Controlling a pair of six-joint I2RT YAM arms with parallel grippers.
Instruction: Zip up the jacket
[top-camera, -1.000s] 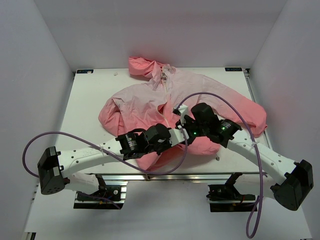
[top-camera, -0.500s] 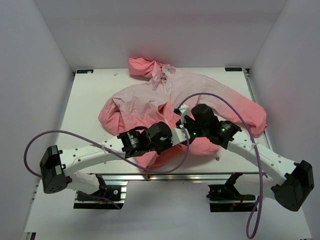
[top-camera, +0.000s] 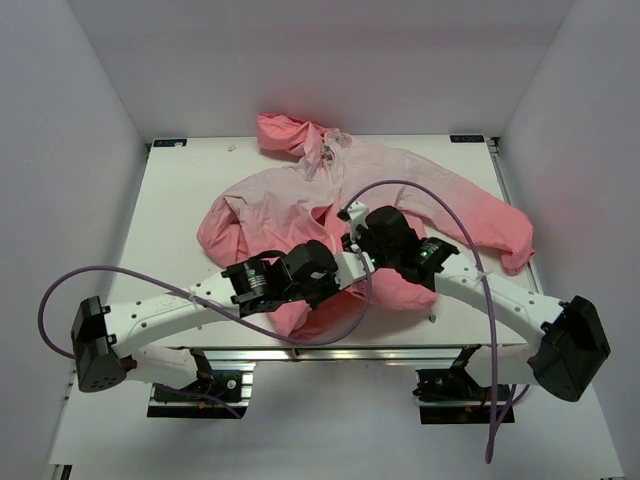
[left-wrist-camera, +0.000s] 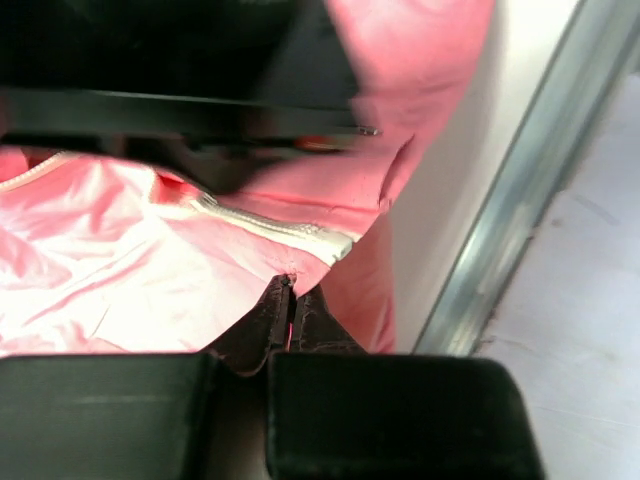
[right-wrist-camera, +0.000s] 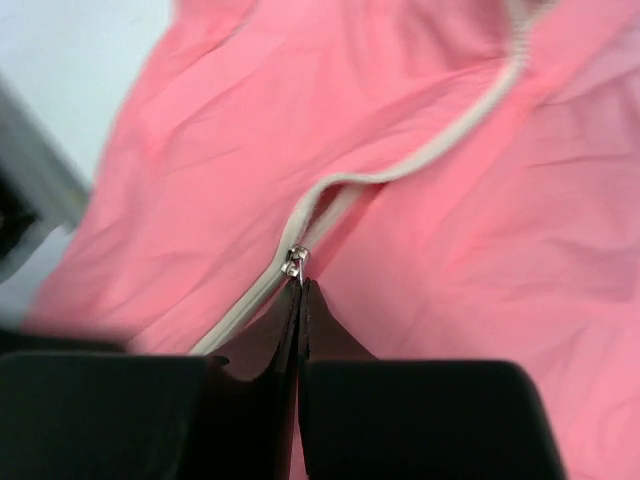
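A thin, crinkly pink hooded jacket (top-camera: 300, 195) lies spread on a white table (top-camera: 180, 200), with its hood at the far edge and its hem nearest the arms. On the left, the left gripper (left-wrist-camera: 290, 305) is pinched shut on hem fabric just below the whitish zipper (left-wrist-camera: 270, 225), probably to hold it taut. To its right, the right gripper (right-wrist-camera: 300, 295) is clamped on the small metal zipper pull (right-wrist-camera: 296, 262), seemingly ready to draw it upward. A second ago the left jaws stood partly open, and the right wrist has since shifted slightly leftward.

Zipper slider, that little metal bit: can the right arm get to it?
Probably yes. The right gripper is shut with its tips right at the zipper slider, seemingly pinching it, and nothing covers it.
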